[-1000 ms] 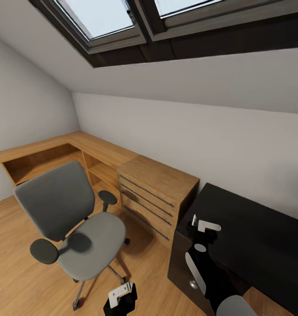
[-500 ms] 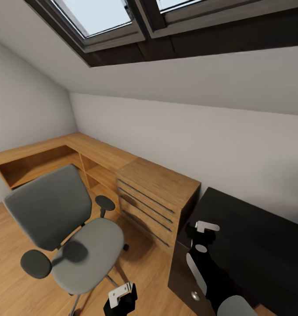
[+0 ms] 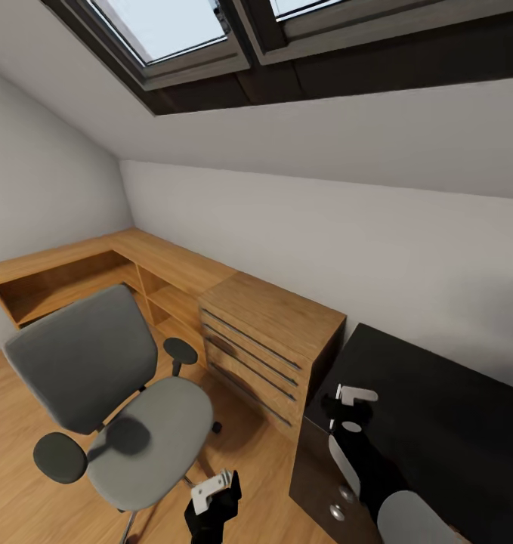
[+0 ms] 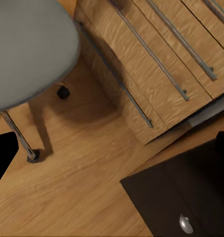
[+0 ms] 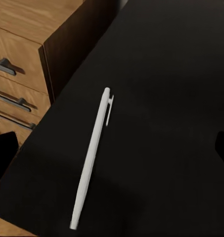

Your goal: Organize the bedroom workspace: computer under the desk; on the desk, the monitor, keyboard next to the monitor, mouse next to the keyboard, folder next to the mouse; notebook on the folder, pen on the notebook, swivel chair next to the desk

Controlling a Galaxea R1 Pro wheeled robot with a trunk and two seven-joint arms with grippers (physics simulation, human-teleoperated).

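Your right gripper (image 3: 354, 400) hangs over the near end of the black desk (image 3: 437, 408), and its wrist camera looks down on the pen (image 5: 93, 157) lying loose on that glossy tabletop, close to the edge beside the wooden drawer chest (image 3: 267, 340); the jaws look spread, with a dark fingertip at either side of the wrist picture and nothing between them. How far apart the left gripper (image 3: 211, 495) has its jaws I cannot tell; it hangs low over the floor between the swivel chair (image 3: 112, 400) and the desk's drawer unit (image 4: 183, 197), and seems to carry nothing.

The pen is your risk; it is thin, round and sits on a slick surface, so a descent that lands off its line could nudge it and roll it toward the edge and down by the chest. Closing across its length rather than its width would likely make it squirt out; line the jaws up square to the barrel first.

Mind the left arm too; any base move could swing it into the chair's seat or the drawer front, shoving the chair away on its castors.
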